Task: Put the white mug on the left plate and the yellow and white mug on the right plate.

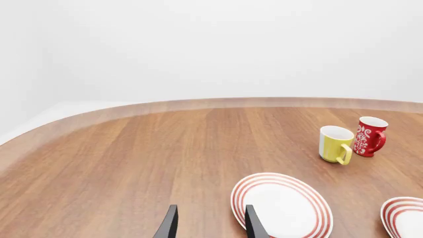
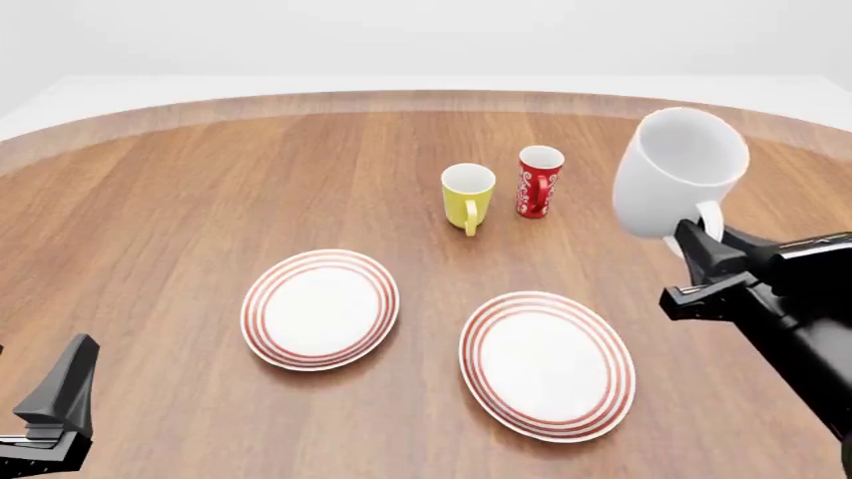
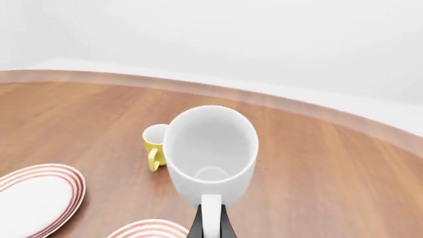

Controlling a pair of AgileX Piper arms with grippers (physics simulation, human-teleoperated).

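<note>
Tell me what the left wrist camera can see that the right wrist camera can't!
Only the left wrist view shows the red cup and the open left gripper, which holds nothing.

Only the right wrist view shows the white mug, held by its handle in the right gripper, its opening facing the camera.

Both show the yellow and white mug, standing on the wooden table, and parts of the left plate and the right plate, both with nothing on them.
</note>
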